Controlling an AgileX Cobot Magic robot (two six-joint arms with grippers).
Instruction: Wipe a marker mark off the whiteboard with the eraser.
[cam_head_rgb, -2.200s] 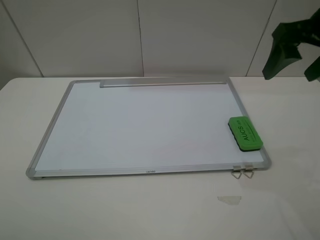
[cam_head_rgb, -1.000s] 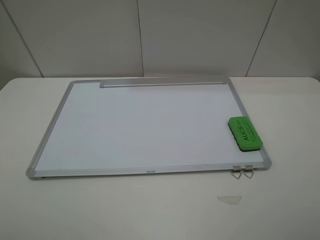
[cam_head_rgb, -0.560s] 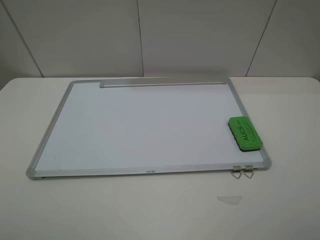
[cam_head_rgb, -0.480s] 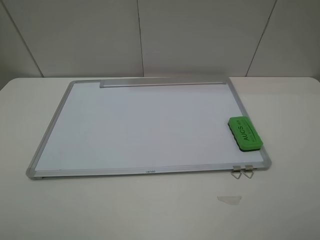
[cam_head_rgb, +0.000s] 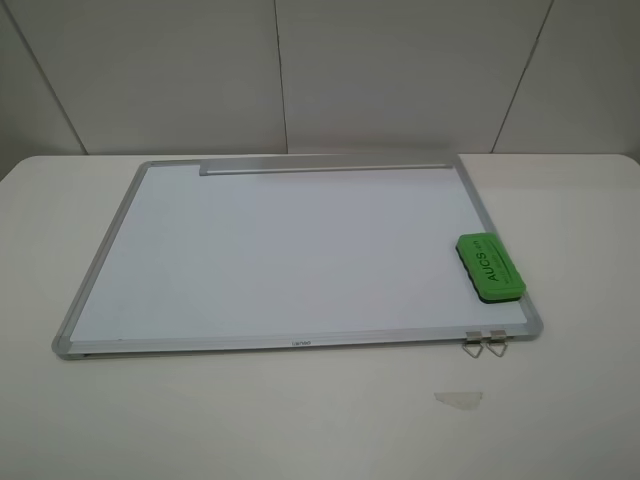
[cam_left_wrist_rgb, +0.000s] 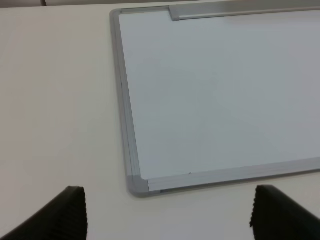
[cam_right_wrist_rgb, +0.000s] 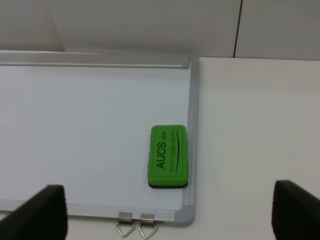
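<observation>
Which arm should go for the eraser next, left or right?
Right, most likely. Its wrist view looks straight at the eraser, lying by the whiteboard's right frame, with the right gripper open. The left gripper, also open, faces the opposite corner, with no eraser there.

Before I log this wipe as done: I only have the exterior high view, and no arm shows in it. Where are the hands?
Observer: The left wrist view shows the left hand open, fingers wide apart, above the table just off one corner of the large white, silver-framed whiteboard.
Operator: And the right one?
Observer: The right hand is open too. It faces the small bright green oblong eraser, which lies on the board by its frame, clear of both fingers.
Operator: Any ink left up close?
Observer: None shows on the parts of the board that the two wrist views cover.
</observation>
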